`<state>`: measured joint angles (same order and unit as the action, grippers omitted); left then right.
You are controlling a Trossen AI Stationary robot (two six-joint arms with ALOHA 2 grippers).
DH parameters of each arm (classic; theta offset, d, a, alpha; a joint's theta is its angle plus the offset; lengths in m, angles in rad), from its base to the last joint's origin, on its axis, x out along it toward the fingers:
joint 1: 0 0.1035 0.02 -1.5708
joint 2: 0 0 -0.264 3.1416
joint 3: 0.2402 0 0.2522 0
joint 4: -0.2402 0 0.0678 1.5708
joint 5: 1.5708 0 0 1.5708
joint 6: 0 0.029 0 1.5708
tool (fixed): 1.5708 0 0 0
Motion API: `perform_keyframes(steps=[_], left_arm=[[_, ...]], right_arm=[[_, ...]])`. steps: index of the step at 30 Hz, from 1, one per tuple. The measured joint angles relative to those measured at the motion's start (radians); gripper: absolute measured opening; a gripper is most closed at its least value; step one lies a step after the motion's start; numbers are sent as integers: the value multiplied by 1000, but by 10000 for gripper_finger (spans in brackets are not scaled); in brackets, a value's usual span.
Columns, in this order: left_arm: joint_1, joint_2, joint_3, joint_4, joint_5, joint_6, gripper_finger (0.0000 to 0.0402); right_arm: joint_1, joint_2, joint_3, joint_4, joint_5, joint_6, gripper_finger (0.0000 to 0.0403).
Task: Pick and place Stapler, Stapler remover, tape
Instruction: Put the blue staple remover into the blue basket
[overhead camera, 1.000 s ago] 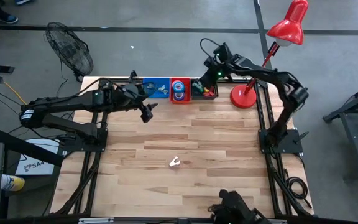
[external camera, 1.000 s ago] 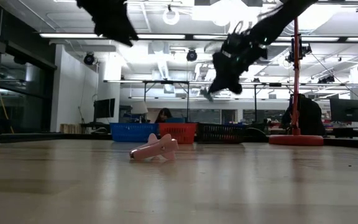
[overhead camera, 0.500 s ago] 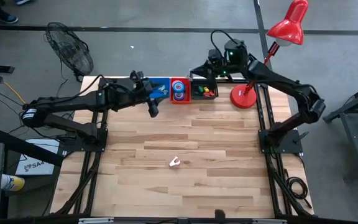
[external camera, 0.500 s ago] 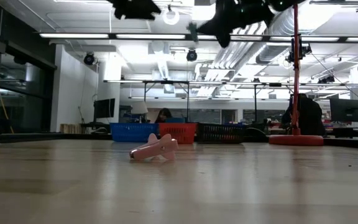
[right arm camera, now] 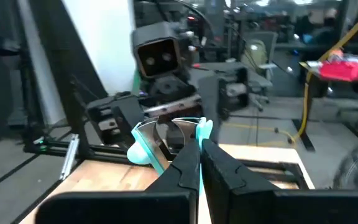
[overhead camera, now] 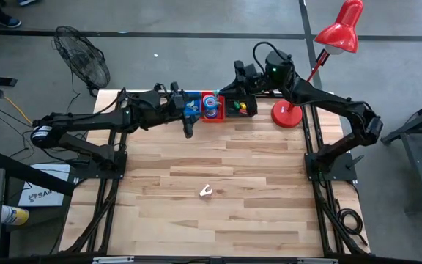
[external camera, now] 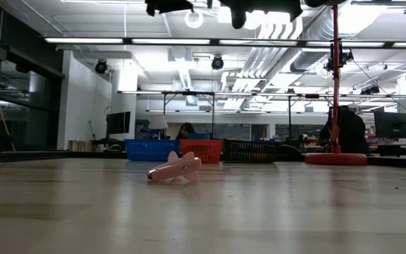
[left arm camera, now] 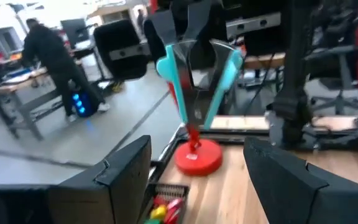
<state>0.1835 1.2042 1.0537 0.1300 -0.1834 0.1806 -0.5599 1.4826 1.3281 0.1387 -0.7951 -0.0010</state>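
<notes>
High above the bins at the table's far edge, my right gripper (right arm camera: 197,155) is shut on a teal stapler remover (left arm camera: 197,68), V-shaped with shiny metal inside. My left gripper (left arm camera: 197,186) faces it from the table's left. It is open with nothing between its fingers, a short way from the remover. Both show in the high view, left gripper (overhead camera: 190,116) and right gripper (overhead camera: 226,89). Blue rolls of tape (overhead camera: 210,108) lie in the red bin. A small pink thing (overhead camera: 206,192) lies mid-table. The stapler is out of view. My right gripper pinches the stapler remover between its two shut fingers (right arm camera: 182,171). A thin teal edge (right arm camera: 199,163) shows in the slit between them; which part that is, the fingers hide. They come at it level from the table's right. The remover juts past the fingertips, lifted clear above the bins.
A blue bin (overhead camera: 174,97), a red bin (overhead camera: 202,117) and a black bin (overhead camera: 229,114) stand in a row at the far edge. A red desk lamp (overhead camera: 288,115) stands to their right. A fan (overhead camera: 83,59) stands off the table's far left corner. People show in the room behind.
My right gripper has risen from the black bin, swung toward the table's left and tipped from pointing down to level. My left gripper has moved toward the table's right over the blue bin, rising a little and tipping to level. The pink thing has stayed put.
</notes>
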Motion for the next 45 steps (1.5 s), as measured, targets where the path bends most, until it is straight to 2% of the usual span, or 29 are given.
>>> perform_keyframes(steps=[10,14,33,37,45], left_arm=[[0,44,1,123,53,6,253],[0,48,-1,142,112,7,253],[-1,76,0,215,229,-2,251],[-1,76,0,208,236,-2,223],[0,74,0,203,242,5,114]], right_arm=[[38,0,0,23,-57,-15,0],[41,3,-1,24,-63,-24,0],[103,17,-1,33,-5,-52,0],[103,17,-1,35,0,-47,0],[103,17,-1,34,-5,-45,0]])
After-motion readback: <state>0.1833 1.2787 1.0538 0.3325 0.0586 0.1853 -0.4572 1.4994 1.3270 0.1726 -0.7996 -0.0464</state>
